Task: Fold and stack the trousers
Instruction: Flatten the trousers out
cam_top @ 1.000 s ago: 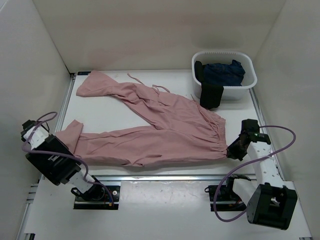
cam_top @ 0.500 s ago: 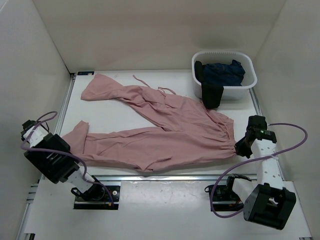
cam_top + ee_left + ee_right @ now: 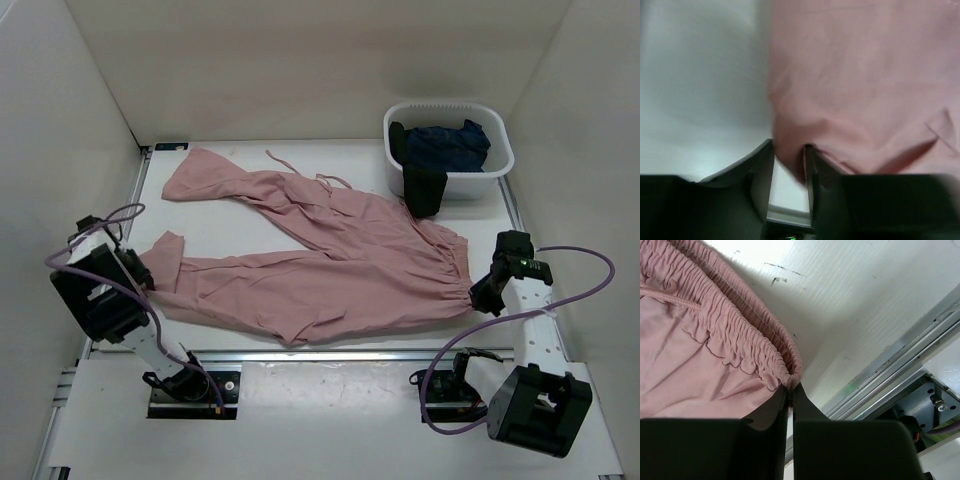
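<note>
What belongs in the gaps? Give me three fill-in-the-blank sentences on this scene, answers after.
The right gripper is shut on the trousers' gathered ____.
The left gripper has a trouser ____ end between its fingers.
The basket holding the navy garment is coloured ____.
Missing: waistband; leg; white.

You can look all over, but there are no words, numbers or signs to read here

White tubular links (image 3: 530, 338) join black boxy joint housings (image 3: 97, 300); lilac cables (image 3: 609, 266) loop alongside. The right gripper (image 3: 790, 388) has dark grey wedge-shaped fingers (image 3: 767, 412), and a small green light (image 3: 521, 263) shows on its wrist housing.
</note>
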`<state>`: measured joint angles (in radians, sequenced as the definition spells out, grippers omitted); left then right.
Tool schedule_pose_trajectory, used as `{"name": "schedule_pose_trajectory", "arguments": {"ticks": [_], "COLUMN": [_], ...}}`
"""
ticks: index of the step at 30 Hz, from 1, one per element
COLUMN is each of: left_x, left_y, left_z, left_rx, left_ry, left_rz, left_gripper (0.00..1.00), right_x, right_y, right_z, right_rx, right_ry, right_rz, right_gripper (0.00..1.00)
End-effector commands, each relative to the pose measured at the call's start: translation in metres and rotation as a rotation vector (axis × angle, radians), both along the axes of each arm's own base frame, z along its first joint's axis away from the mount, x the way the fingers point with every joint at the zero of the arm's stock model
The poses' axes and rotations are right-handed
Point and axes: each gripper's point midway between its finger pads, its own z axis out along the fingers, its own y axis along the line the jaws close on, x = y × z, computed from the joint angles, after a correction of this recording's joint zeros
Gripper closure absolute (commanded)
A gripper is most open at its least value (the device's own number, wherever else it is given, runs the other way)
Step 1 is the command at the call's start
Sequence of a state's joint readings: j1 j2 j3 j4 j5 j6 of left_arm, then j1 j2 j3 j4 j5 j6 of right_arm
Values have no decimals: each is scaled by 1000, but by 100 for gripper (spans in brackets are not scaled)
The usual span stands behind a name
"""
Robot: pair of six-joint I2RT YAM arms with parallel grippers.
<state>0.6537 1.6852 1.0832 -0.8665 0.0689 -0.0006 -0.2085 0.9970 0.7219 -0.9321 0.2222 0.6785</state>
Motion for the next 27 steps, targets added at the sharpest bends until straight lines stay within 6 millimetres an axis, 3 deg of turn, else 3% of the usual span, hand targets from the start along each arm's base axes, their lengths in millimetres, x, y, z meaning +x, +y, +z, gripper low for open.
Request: {"name": "schedule_pose_trajectory", "arguments": {"ticks": [1, 2, 4, 7, 9, 10, 12, 13, 16, 18, 19, 20, 22, 23, 24, 25, 27], "left_x": [-18, -18, -21, 9, 35, 67, 86, 106, 108, 101, 94, 77, 60, 40, 30, 10, -10], "left_y": [-9, -9, -11, 9, 24, 42, 50, 64, 73, 74, 71, 62, 58, 46, 42, 34, 30], "left_z": [-27, -27, -29, 4, 38, 81, 125, 171, 211, 211, 202, 180, 163, 127, 114, 88, 67], "left_rx": [-35, -35, -41, 22, 79, 155, 200, 269, 332, 352, 345, 317, 335, 289, 282, 273, 264], "left_ry": [94, 94, 101, 3, -73, -176, -240, -335, -371, -351, -322, -268, -233, -147, -113, -50, 5], "left_rz": [-4, -4, -4, -4, -15, -26, -36, -34, -21, -10, -7, -6, 5, 2, 4, 6, 18], "left_gripper": [80, 86, 86, 86, 86, 86, 86, 86, 86, 86, 86, 86, 86, 86, 86, 86, 86], "right_x": [13, 17, 31, 68, 93, 117, 139, 155, 163, 154, 144, 137, 114, 101, 90, 75, 54], "right_y": [-9, -10, -12, -15, -19, -25, -30, -34, -36, -39, -40, -38, -39, -41, -40, -37, -36], "right_z": [9, 14, 23, 50, 75, 105, 138, 172, 206, 206, 205, 196, 164, 156, 143, 115, 94], "right_rx": [-34, -37, -36, -32, -43, -62, -82, -100, -122, -128, -124, -120, -94, -100, -96, -72, -83], "right_ry": [-52, -67, -105, -179, -236, -286, -341, -408, -476, -473, -481, -464, -402, -388, -353, -287, -241], "right_rz": [-21, -21, -18, 22, 40, 54, 65, 65, 73, 43, 20, 20, -31, -59, -74, -100, -132], "right_gripper": [100, 100, 100, 100, 100, 100, 100, 100, 100, 100, 100, 100, 100, 100, 100, 100, 100]}}
